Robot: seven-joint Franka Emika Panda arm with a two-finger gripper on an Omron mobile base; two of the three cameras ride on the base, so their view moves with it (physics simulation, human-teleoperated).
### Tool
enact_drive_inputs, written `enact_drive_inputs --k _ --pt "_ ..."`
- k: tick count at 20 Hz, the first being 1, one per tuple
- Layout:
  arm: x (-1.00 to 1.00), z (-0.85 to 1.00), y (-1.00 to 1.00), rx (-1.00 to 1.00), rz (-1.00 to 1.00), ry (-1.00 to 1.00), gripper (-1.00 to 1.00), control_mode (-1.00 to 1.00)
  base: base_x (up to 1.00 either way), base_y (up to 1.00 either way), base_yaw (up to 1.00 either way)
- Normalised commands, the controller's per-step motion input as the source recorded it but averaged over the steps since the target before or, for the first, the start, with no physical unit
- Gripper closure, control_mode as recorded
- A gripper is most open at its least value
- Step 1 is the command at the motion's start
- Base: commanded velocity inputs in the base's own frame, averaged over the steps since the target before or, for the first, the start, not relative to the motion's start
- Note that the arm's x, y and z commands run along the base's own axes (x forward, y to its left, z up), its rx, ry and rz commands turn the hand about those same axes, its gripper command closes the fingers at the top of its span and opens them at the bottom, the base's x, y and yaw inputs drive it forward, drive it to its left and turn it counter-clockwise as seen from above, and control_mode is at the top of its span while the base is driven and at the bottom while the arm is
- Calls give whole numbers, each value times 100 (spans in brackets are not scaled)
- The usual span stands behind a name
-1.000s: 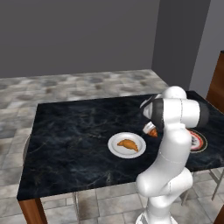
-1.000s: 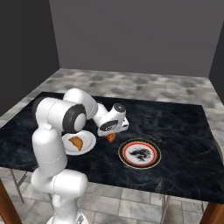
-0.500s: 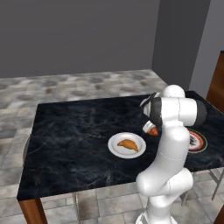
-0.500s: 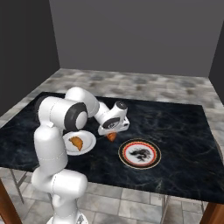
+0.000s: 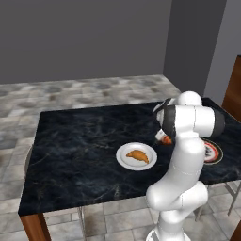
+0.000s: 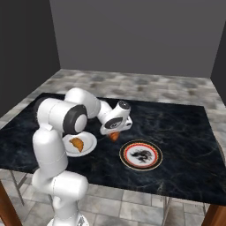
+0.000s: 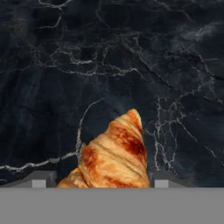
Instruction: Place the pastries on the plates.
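- The gripper (image 6: 114, 134) pinched the second croissant (image 7: 114, 154) between its jaws, low over the black marble table (image 6: 185, 132).
- That croissant sat between the white plate (image 6: 88, 143) and the patterned plate (image 6: 141, 155).
- The first croissant (image 6: 77, 143) lay on the white plate.

My room is dim with soft, even light and gray walls, my white arm (image 6: 55, 145) looks brightest, the dark table (image 5: 80, 141) shines only a little, shadows are faint, and the close croissant (image 7: 114, 155) looks a bit fuzzy.
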Motion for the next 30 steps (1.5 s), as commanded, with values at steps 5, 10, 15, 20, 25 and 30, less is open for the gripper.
enact_drive_inputs --k 5,10,15,20,25,30 --pt "-23 43 -28 0 0 -6 100 -100 0 0 0" --pt "-39 44 -13 0 0 -5 100 -100 0 0 0" --pt "-23 47 -1 0 0 0 100 -100 0 0 0" --pt "-32 31 -8 0 0 0 100 -100 0 0 0" --pt "-41 7 -16 0 0 0 100 -100 0 0 0" --pt "-46 0 -24 0 0 0 100 -100 0 0 0"
